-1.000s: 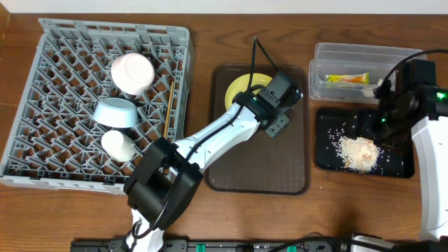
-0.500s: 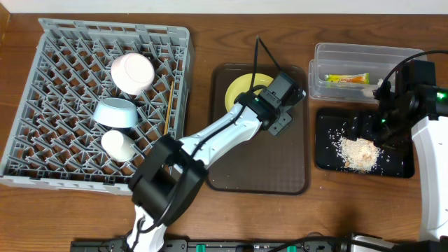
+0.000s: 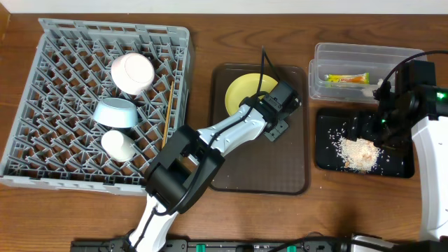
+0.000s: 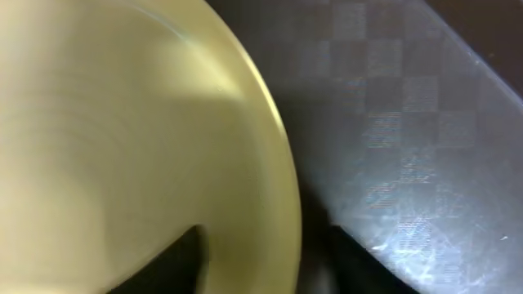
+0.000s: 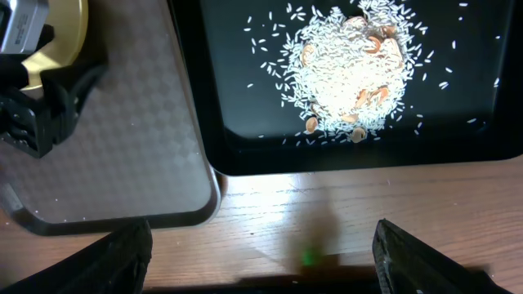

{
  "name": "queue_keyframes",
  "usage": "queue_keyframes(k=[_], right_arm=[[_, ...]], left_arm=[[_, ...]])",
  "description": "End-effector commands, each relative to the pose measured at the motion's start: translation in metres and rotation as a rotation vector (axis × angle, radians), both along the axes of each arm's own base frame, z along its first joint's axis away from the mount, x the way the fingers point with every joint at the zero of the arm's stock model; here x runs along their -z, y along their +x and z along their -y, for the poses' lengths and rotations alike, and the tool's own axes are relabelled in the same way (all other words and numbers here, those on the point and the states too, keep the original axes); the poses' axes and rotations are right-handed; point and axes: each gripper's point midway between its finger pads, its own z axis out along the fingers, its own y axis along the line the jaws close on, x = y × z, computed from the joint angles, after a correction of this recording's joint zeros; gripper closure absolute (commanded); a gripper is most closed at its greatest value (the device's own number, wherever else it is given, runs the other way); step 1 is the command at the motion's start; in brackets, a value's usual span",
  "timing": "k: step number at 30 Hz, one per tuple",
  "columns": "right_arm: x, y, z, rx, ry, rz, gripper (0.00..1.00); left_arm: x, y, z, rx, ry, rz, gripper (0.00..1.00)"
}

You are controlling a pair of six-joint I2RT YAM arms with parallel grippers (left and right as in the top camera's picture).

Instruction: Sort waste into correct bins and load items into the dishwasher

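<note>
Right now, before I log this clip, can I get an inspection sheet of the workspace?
Surface: wooden table.
Job's things: white bowl, blue bowl, cup and chopsticks in grey rack; yellow plate on brown tray; wrapper in clear tub; rice crumbs in black tray.
Clutter: nothing seen.
Pincers: left pincer straddles the plate's rim, grip unclear; right pincer open, empty, above black tray.
Cables: black cable arcs from left wrist.
Surroundings: nothing seen.

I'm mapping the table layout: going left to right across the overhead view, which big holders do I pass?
Grey dish rack → brown serving tray → black tray.
</note>
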Motion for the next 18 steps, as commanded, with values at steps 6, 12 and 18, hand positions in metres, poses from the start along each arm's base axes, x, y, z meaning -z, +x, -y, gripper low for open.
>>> queue_keyframes(k=[6, 12, 18], right_arm=[[-0.006, 0.000, 0.004, 0.004, -0.011, 0.021, 0.15], [-0.006, 0.000, 0.004, 0.005, -0.010, 0.021, 0.15], [-0.006, -0.001, 0.002, 0.004, 0.002, 0.018, 0.15]], left_arm=[[0.028, 0.002, -0.026, -0.038, 0.132, 0.004, 0.81], [0.026, 0.010, -0.036, -0.064, 0.183, 0.053, 0.90], [0.022, 0.019, -0.046, -0.075, 0.243, 0.106, 0.92]])
